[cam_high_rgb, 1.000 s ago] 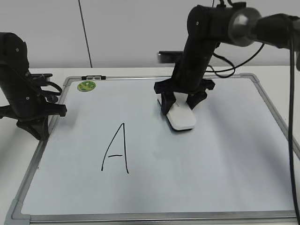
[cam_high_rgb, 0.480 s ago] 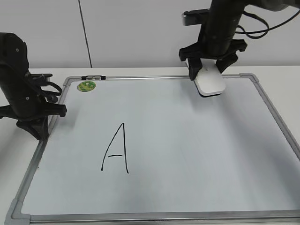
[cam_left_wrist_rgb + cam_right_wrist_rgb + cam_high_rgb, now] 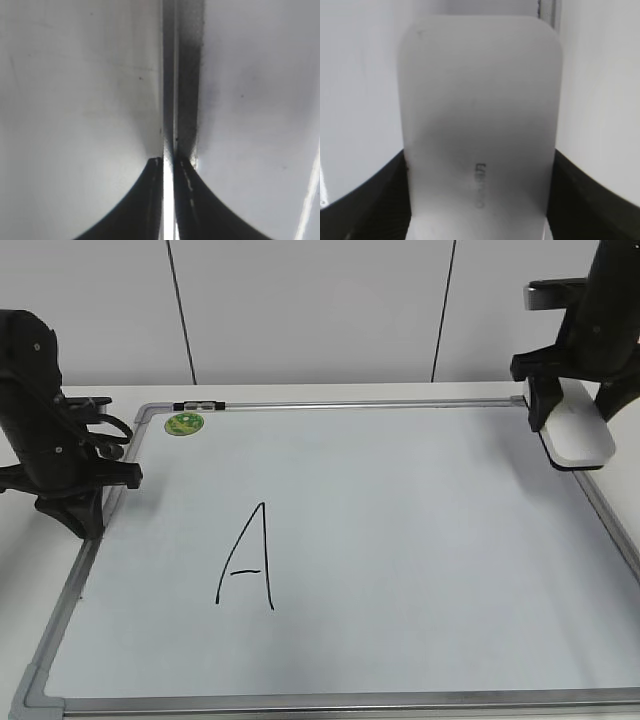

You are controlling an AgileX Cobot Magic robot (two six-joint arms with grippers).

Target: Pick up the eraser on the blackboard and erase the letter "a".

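Your left gripper (image 3: 75, 515) idles pinched closed at the blackboard (image 3: 330, 406) edge – only the tall A (image 3: 246, 557) shows, no small "a" visible; your right gripper (image 3: 572, 425) clamps the eraser (image 3: 578, 436) over the far right rim, long axis along its fingers

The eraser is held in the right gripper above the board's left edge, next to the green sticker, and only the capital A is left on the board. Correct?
Not quite. The right gripper holds the eraser at the blackboard's right edge, far from the green sticker, as the exterior view shows. Only the capital A remains written.
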